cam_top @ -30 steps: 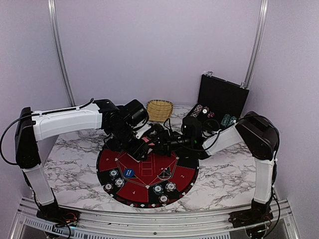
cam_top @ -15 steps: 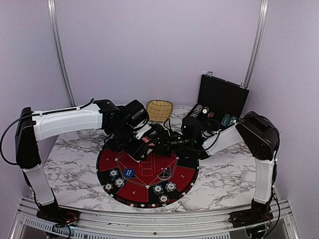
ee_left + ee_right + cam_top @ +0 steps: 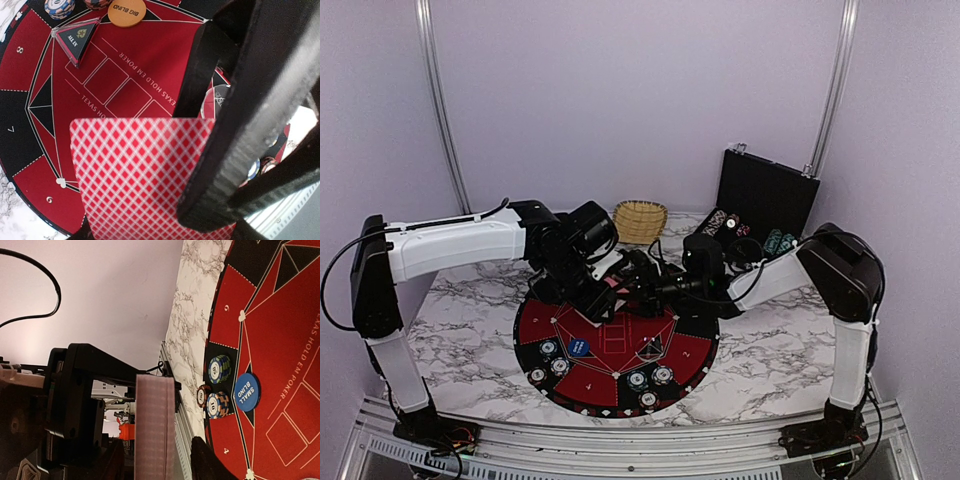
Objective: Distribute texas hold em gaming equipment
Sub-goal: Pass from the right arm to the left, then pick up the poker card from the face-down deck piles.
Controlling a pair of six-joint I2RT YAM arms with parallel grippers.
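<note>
A deck of red-backed playing cards hangs above the far half of the round mat. My left gripper is shut on it across its width, low in the left wrist view. In the right wrist view the deck is edge-on between the fingers of my right gripper, which is open with a gap on each side. From above, the left gripper and right gripper meet at the deck. On the mat lie a blue SMALL BLIND button, an orange BIG BLIND button and chip stacks.
A triangular ALL IN marker lies near the mat's middle. More chip stacks sit at its near edge. A wicker basket stands at the back. An open black case with chips is at the back right.
The right gripper's jaws have parted from the deck. The left gripper stays shut on it. Neither arm has visibly shifted.
</note>
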